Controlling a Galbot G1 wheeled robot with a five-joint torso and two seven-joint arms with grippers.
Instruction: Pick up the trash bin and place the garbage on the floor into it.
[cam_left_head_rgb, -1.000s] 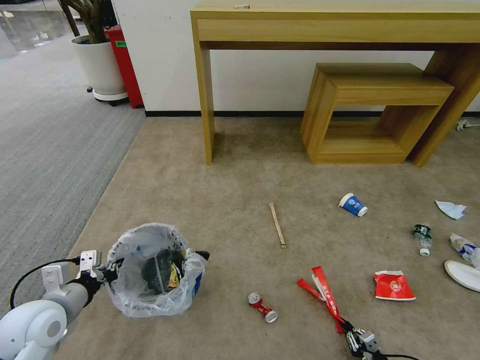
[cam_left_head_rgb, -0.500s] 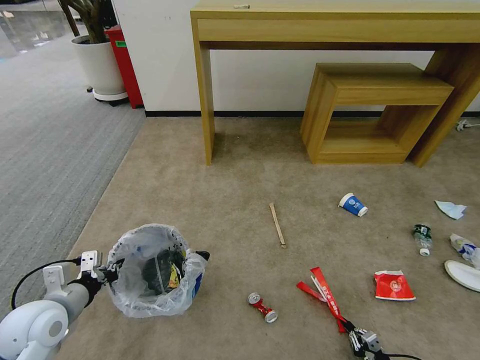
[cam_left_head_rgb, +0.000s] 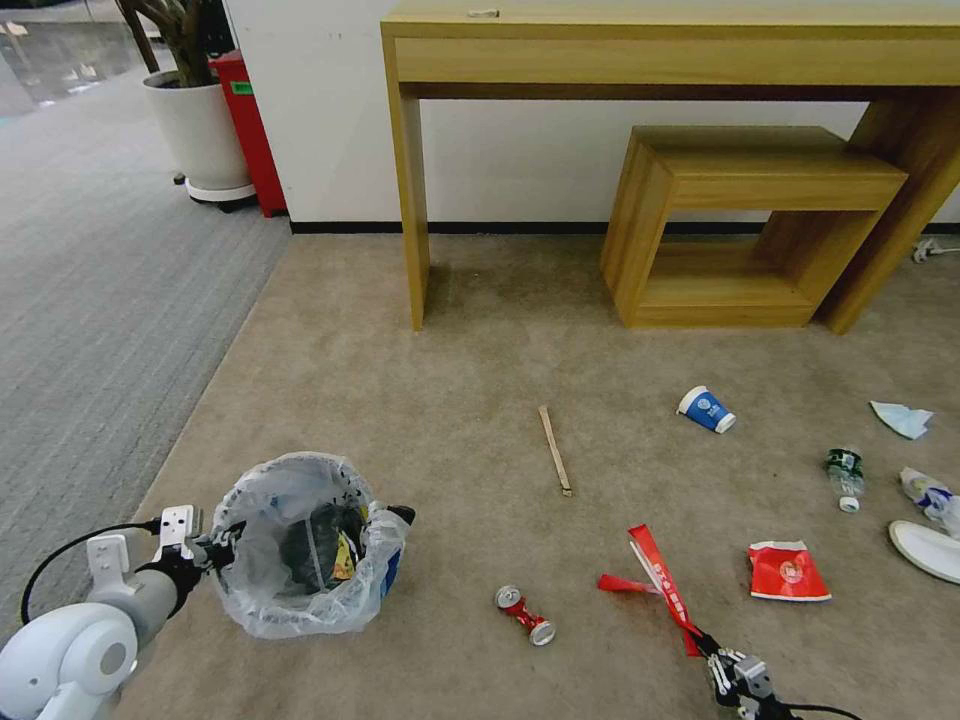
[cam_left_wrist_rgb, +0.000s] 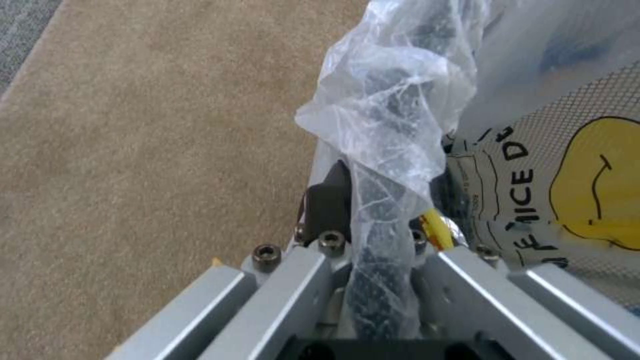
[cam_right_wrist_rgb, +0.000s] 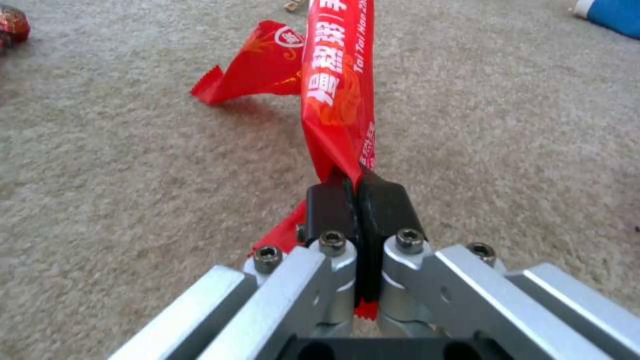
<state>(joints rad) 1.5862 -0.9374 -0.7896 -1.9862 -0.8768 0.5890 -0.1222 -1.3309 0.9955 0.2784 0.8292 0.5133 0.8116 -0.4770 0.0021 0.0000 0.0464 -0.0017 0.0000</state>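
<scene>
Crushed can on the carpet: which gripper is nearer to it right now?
Right. The right gripper, shut on the long red wrapper, sits to the crushed can's right. The left gripper holds the trash bin's left rim, farther away to the can's left.

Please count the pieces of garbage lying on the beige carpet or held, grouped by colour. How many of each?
Red: 3, long wrapper, flat packet, crushed can
Blue or blue-white: 3, cup, mask, crumpled wrapper
Wood: 1, stick
Green-labelled: 1, bottle
White: 1, slipper
Total: 9

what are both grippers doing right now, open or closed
Left gripper: closed on the trash bin's plastic-lined rim.
Right gripper: closed on the long red wrapper.
</scene>
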